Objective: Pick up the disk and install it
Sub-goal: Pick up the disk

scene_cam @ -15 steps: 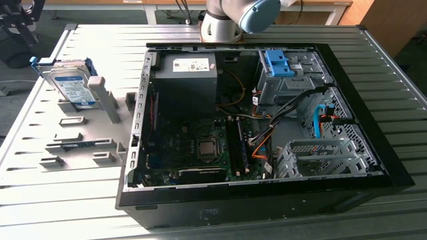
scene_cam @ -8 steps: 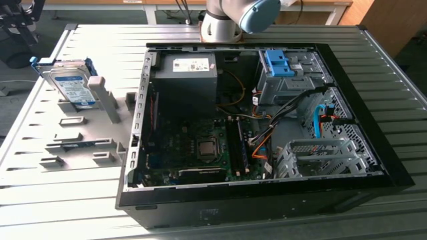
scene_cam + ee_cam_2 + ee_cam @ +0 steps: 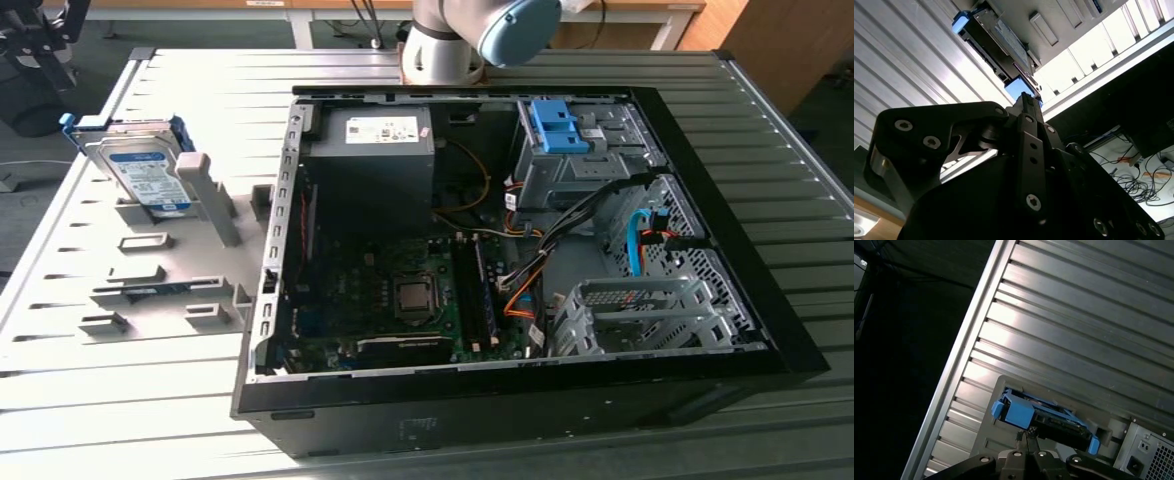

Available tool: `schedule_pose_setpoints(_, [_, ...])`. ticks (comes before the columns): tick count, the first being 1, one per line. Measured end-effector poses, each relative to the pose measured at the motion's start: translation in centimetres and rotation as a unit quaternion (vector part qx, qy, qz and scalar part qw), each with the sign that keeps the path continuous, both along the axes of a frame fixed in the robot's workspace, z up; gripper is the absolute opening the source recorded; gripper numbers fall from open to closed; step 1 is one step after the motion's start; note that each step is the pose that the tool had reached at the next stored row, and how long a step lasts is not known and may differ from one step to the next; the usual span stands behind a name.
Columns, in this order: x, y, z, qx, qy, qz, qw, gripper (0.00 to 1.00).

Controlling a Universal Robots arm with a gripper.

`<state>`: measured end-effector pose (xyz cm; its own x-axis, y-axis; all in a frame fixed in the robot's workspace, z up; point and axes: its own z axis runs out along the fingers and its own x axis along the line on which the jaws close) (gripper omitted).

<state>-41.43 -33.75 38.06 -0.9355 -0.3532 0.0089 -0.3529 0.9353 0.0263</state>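
The disk (image 3: 144, 172), silver-grey with a blue-and-white label and blue rails, leans upright in a grey holder (image 3: 200, 215) on the exterior view's left, beside the open computer case (image 3: 274, 300). In both wrist views the gripper (image 3: 1024, 436) (image 3: 1026, 100) hangs some way off the disk (image 3: 1046, 417) (image 3: 996, 42), pointing toward its blue rail end. Its fingers are pressed together with nothing between them. The arm's base (image 3: 461, 40) stands behind the case.
Inside the case are a grey power-supply box (image 3: 376, 135), a motherboard (image 3: 400, 295), loose cables (image 3: 527, 280) and a bare blue bracket (image 3: 558, 125) on the drive cage. Several grey holder slots (image 3: 134, 290) lie in front of the disk. The slatted metal table (image 3: 787, 150) surrounds everything.
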Motion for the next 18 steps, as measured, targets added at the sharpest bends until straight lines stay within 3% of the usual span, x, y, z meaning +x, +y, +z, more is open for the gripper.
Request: schedule_pose_setpoints(18, [0.00, 0.00, 0.00, 0.0000, 0.0000, 0.038, 0.9993, 0.11])
